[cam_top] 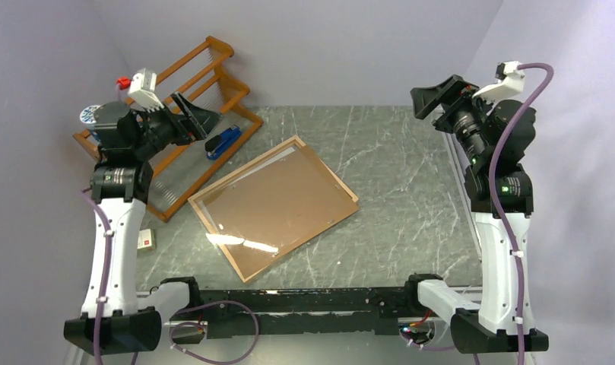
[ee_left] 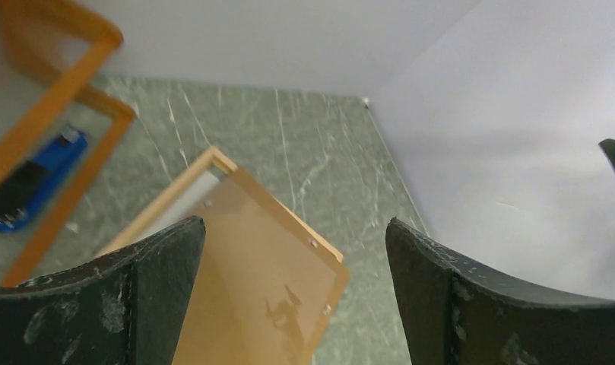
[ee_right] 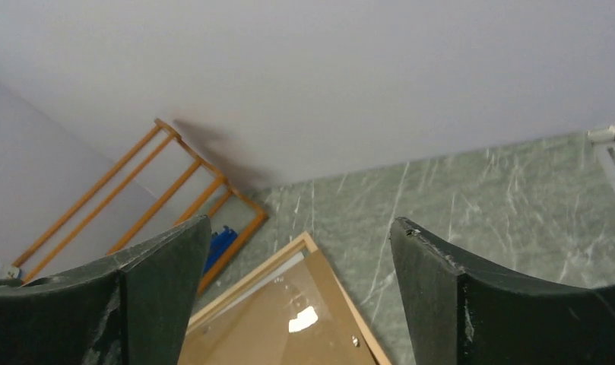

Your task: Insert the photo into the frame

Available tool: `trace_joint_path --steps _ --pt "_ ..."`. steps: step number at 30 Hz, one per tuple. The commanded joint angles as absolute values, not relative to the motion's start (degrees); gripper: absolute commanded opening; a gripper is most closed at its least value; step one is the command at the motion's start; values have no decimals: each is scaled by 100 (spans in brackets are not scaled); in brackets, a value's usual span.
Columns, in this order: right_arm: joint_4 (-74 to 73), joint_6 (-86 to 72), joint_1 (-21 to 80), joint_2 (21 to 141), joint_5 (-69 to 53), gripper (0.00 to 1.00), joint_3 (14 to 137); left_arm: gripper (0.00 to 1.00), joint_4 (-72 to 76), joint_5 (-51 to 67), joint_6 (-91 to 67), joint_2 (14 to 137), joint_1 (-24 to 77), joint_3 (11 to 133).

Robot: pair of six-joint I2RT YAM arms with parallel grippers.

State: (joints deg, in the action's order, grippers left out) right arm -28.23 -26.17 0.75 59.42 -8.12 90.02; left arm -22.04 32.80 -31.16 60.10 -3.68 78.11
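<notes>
The left end effector [ee_left: 293,228] is held high with its jaws spread wide and nothing between them. The right end effector [ee_right: 300,224] is the same, wide open and empty.

Below and between the two, the frame [cam_top: 327,169] lies flat on the counter [cam_top: 410,167], well apart from both. It sits at a diagonal. Its long axis runs from the near side, under the left end effector's reach, away toward the right end effector. The opening is filled by a brown backing board [cam_top: 277,205] with glare on it, so something glossy may lie on top.

A pale strip shows inside the long edge nearest the left end effector (possibly the photo's white back, though I cannot tell). Otherwise the photo is not in sight.

The photo is probably light and limp, prone to creasing, and best pinched at an edge or corner. The frame looks stiff and light, and its thin border is the natural place to grip.

Beyond the left end effector stand a wooden rack [cam_top: 222,48] and a blue stapler [cam_top: 223,141].
</notes>
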Motion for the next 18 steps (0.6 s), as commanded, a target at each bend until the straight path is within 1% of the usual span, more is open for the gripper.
trace_joint_path --steps 1,3,6,9,11,16,18 --pt "-2760 -2754 88 5925 -959 94 8670 94 -1775 3795 -3430 6079 -339 7601" --pt "-2859 -2805 90 6033 -971 95 8517 94 -1960 3715 -3177 6192 -214 7542" --pt "-2526 -3050 88 6156 -1268 94 7679 94 -2339 3289 -2729 6432 252 7454" --pt "-2403 -3434 94 6444 -1469 89 6921 94 -2668 2931 -2457 6853 736 7426" --pt "-2352 -3768 104 6561 -1486 87 6453 94 -2817 2676 -2355 7149 1069 7400" --pt "-2095 -4458 115 6818 -1516 86 5259 94 -2451 2611 -2461 7794 1663 7028" --pt "-2098 -4559 115 7087 -1696 82 5000 94 -2337 2469 -2465 8014 1957 6921"
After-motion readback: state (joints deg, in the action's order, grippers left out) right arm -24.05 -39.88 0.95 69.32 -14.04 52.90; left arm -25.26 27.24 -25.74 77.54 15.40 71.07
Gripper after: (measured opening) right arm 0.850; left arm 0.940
